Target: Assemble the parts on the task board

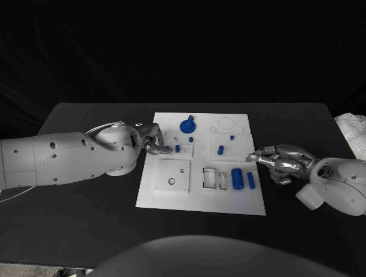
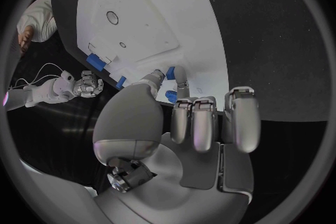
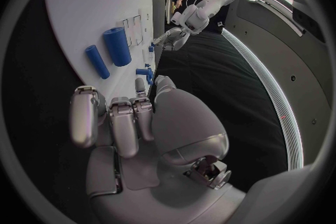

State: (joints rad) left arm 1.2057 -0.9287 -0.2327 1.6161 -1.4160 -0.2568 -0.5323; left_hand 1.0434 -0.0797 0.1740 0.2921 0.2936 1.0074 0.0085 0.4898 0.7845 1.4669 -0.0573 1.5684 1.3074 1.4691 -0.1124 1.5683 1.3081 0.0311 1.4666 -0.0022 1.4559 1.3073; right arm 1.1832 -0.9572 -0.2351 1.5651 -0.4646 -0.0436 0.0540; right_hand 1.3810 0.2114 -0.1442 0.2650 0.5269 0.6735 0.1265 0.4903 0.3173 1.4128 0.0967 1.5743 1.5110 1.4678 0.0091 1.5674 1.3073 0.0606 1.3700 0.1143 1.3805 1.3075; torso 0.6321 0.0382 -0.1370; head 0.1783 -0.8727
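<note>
Left hand [image 1: 156,142] hovers beside a small blue peg [image 1: 178,148] upright at the white board's [image 1: 201,196] left edge; right hand [image 1: 276,161], fingers curled on nothing, hangs off the board's right edge.

The left robot hand [image 1: 154,141] hovers over the task board [image 1: 233,202]; a small blue peg stands in view beside its fingertips.

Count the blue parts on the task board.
7: round part at the far edge; two tiny pieces and two pegs mid-board; thick cylinder and slim cylinder near right. The left robot hand may hide another.
</note>
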